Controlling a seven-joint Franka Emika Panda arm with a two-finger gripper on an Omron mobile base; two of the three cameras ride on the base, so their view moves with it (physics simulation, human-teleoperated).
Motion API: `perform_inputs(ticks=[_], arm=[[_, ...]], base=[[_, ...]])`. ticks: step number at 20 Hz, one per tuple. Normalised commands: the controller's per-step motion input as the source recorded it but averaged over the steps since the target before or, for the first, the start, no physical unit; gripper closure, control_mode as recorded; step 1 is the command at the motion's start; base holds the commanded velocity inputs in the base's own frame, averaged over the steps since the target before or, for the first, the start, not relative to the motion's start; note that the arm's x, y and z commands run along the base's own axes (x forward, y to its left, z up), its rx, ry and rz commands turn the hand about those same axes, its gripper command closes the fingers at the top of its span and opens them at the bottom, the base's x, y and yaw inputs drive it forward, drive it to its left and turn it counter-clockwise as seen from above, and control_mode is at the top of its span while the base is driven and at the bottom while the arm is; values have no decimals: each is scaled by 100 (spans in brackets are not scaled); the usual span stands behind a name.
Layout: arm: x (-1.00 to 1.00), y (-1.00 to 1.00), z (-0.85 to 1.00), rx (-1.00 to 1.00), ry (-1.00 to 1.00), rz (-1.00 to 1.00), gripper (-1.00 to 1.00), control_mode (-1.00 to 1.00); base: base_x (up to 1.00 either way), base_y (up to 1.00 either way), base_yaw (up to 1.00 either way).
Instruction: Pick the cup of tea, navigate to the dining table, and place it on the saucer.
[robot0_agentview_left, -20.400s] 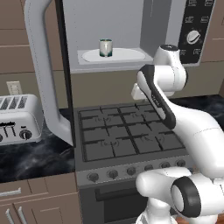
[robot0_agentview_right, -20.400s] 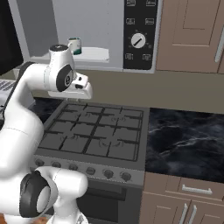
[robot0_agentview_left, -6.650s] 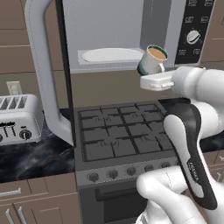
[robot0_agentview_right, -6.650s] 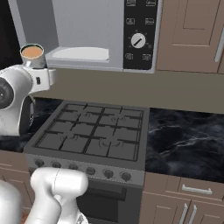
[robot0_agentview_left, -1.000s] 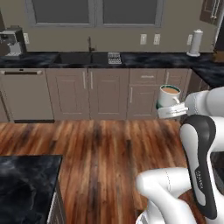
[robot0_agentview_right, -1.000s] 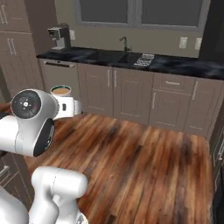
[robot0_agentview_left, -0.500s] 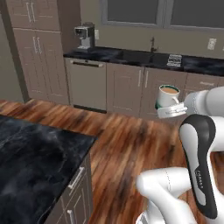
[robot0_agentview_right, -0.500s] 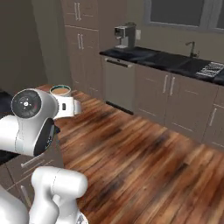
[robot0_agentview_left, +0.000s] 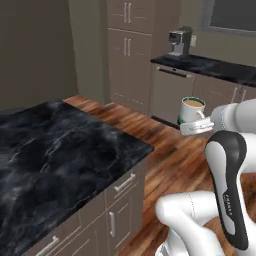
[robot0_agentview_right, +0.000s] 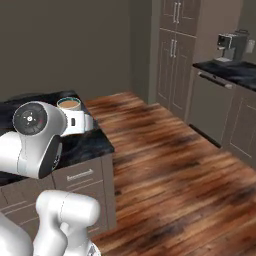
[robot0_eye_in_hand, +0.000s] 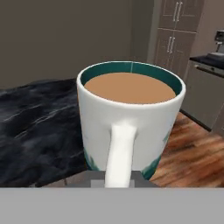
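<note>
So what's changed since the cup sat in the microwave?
The gripper took the white teal-banded cup of tea off the microwave plate, and the base drove from the stove to the black marble dining table. The cup stays upright and full, clamped by its handle; it has not been set down.

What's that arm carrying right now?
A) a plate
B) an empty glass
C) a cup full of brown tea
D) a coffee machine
C: the tool is shut on the handle of the cup, held upright, and brown tea fills it nearly to the teal rim in the hand view.
</note>
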Motion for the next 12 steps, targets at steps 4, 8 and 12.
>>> perform_inputs(ticks=[4,8,12], arm=[[0,0,0,0,0,0,100,100],[0,0,0,0,0,0,100,100],[0,0,0,0,0,0,100,100]], base=[[0,-16,64],[0,-23,62],[29,-93,29]])
